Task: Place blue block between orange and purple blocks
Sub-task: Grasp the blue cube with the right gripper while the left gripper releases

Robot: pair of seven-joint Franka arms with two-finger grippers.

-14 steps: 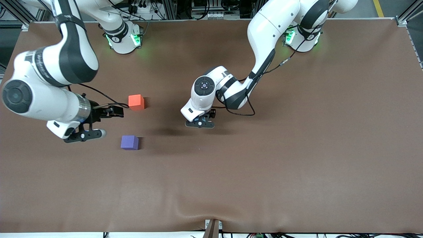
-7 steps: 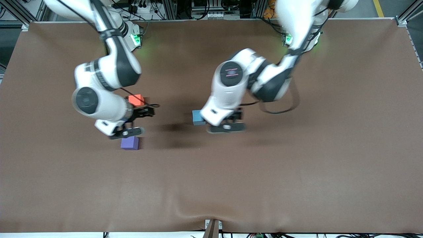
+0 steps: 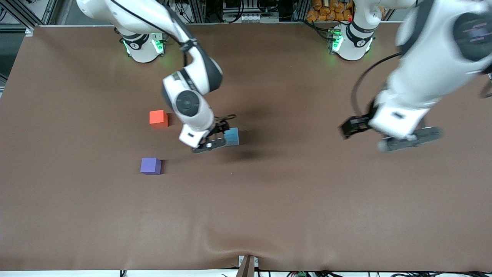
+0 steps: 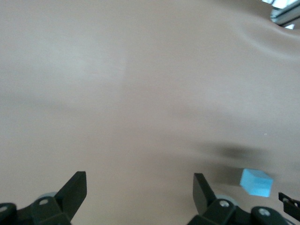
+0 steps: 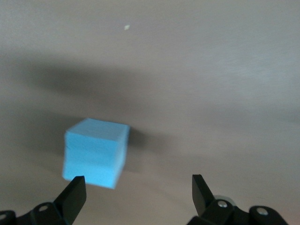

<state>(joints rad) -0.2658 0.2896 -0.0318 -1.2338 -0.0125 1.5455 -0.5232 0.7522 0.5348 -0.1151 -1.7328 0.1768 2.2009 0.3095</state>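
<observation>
Sky-blue block (image 3: 232,136) sits on the brown desk (image 3: 269,211), well apart from the orange block (image 3: 158,118) and purple block (image 3: 150,166), near the right arm's tool. Right tool (image 3: 210,143) hovers beside it, fingers wide and empty. Left tool (image 3: 388,134), also wide, moves up and away. The grasp looks pending: centre over the block, descend, close.

Even overhead light falls on my brown table (image 3: 307,211), dim toward its corners. My left arm (image 3: 423,77) smears with motion blur; my right arm (image 3: 192,96) is sharper and throws a soft shadow beside the blue block (image 3: 232,136). Green base lights glow. Both wrist views are hazy and washed out.
</observation>
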